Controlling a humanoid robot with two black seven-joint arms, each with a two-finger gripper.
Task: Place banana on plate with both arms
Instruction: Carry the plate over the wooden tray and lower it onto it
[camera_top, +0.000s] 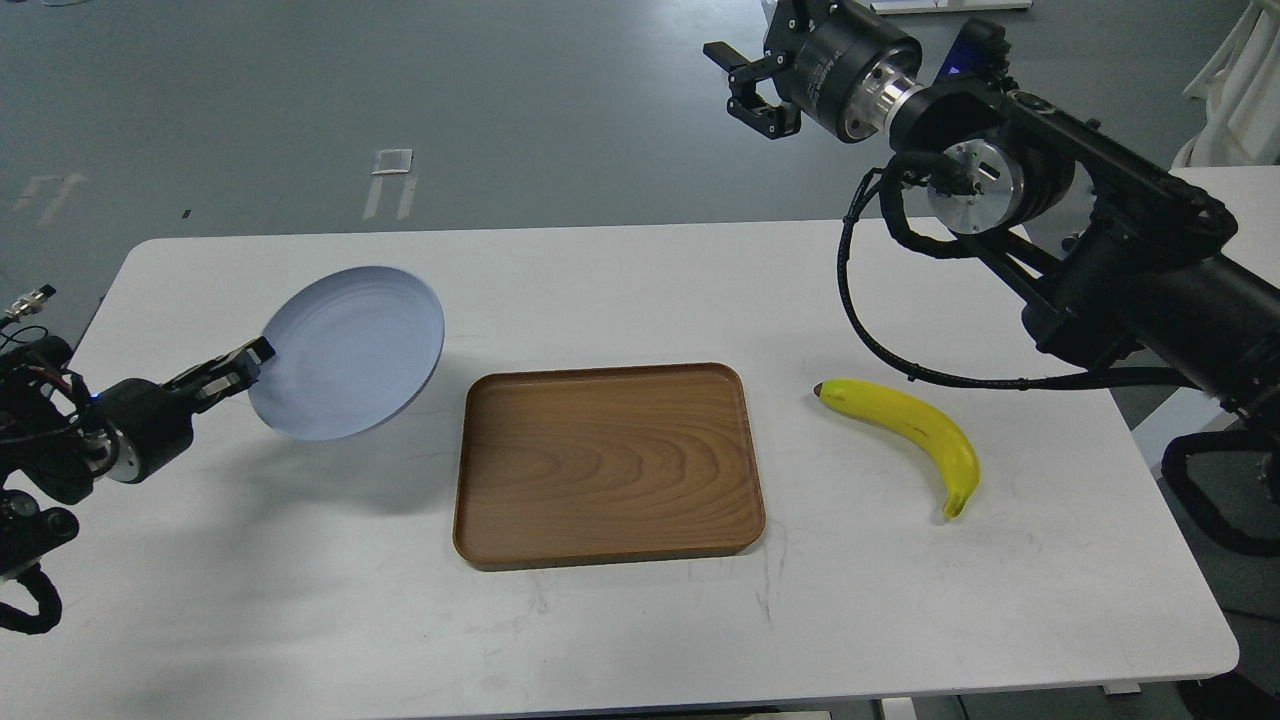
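Left gripper (252, 358) pinches the tilted plate (347, 352) aloft left of the tray (606, 465); banana (906, 433) waits right; right gripper (748, 82), open, hovers far; level plate first.

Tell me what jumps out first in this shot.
The plate, tilted up off the table at the left, gripped at its edge by the left gripper. Then the banana lying alone on the right, beside the empty tray. The right gripper hangs high, holding nothing.
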